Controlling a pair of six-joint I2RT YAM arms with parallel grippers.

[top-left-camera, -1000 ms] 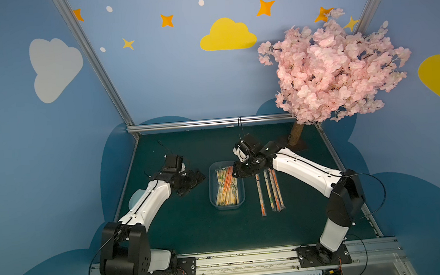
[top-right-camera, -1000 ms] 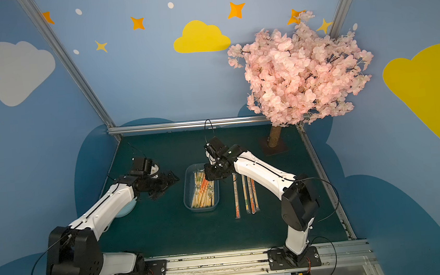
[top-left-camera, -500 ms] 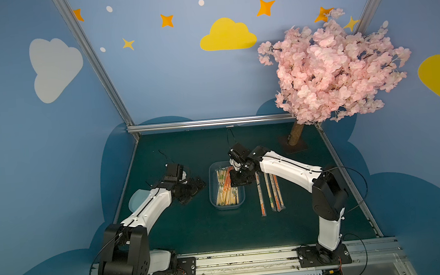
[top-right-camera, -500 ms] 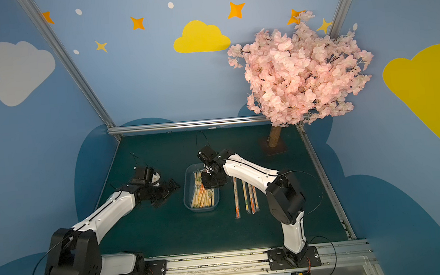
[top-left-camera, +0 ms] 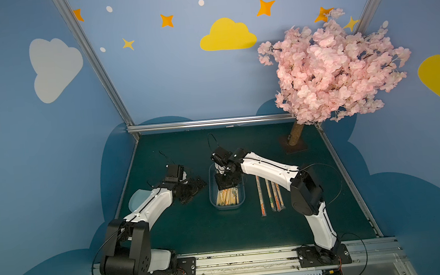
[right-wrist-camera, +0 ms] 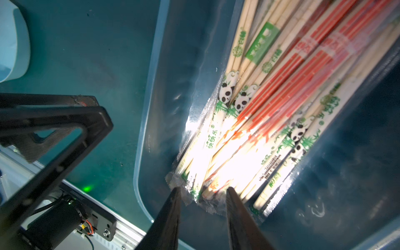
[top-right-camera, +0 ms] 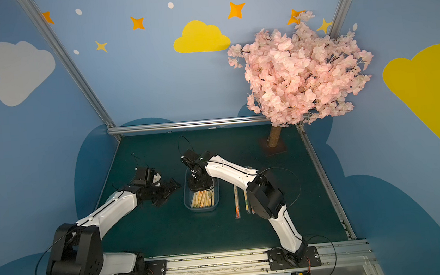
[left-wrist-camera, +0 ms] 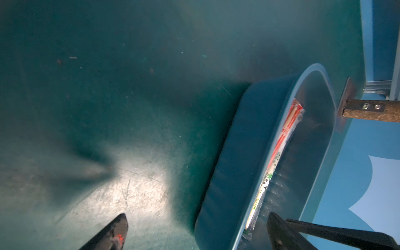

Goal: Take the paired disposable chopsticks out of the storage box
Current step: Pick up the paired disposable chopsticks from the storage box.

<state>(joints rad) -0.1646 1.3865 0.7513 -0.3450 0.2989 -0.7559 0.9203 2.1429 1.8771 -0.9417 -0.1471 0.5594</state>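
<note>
paired disposable chopsticks (top-left-camera: 227, 198) are mostly in the storage box (top-left-camera: 212, 198), a bundle lying lengthwise, just below the middle of the frame in both top views. the right wrist view shows them packed side by side in clear wrap with orange stripes, green print and pandas. four more pairs (top-left-camera: 270, 195) lie on the green mat (top-left-camera: 189, 233) to the right of the box, parallel to it and clear of its wall.

your right gripper (right-wrist-camera: 203, 189) is above the box at its far end, the upper part of the box in the top views. its jaws are partly open, with the fingertips (right-wrist-camera: 173, 201) above and to either side of the ends of a couple of wrapped pairs. one tip overlaps crumpled wrap in the right wrist view. the pads don't press on the wood yet.

your left gripper (top-left-camera: 194, 186) sits just left of the box, centre-left of the frame, spread wide and holding nothing. in the left wrist view one fingertip (left-wrist-camera: 116, 229) is over bare mat, the other overlaps the box interior, and the box wall runs between them.

a pale blue object (top-left-camera: 136, 202) lies at the mat's left edge, partly under the left arm. a pink blossom tree (top-left-camera: 335, 71) fills the upper right, with its trunk base on the mat's far right corner.
</note>
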